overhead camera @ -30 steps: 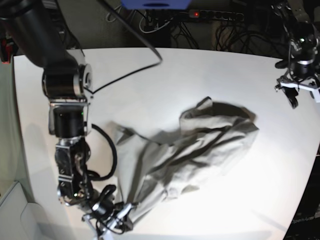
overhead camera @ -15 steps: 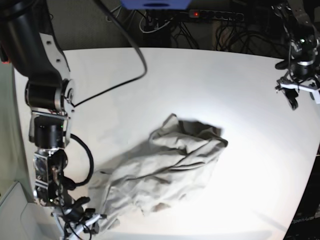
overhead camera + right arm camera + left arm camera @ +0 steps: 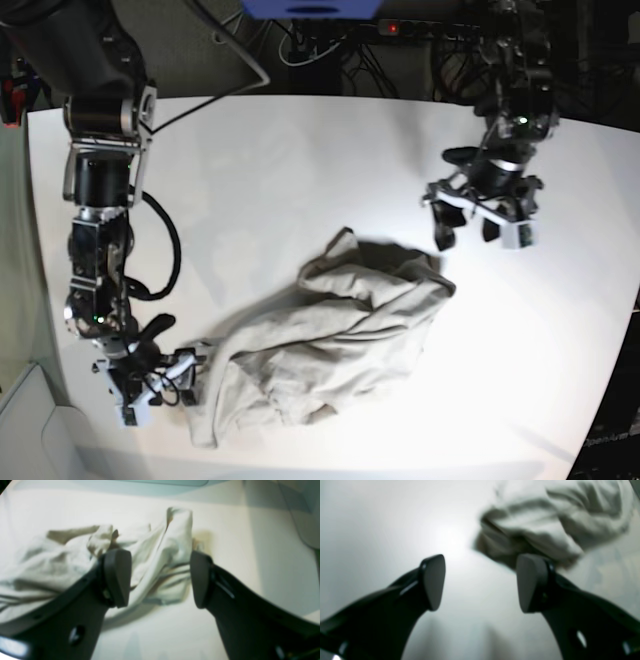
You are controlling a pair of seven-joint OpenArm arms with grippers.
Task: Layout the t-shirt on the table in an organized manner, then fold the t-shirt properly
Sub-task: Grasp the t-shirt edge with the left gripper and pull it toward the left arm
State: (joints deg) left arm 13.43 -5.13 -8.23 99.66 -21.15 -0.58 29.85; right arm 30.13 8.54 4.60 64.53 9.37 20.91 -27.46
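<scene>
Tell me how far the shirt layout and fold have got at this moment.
Done: nothing finished. The t-shirt lies in a crumpled heap on the table, not spread flat. In hand: nothing is held. The right gripper is open beside the shirt's edge, and the left gripper hangs open over bare table near the far side of the heap. Left: flattening the shirt, then every fold.

High base overview; close wrist views, shared t-shirt [image 3: 320, 345].
</scene>
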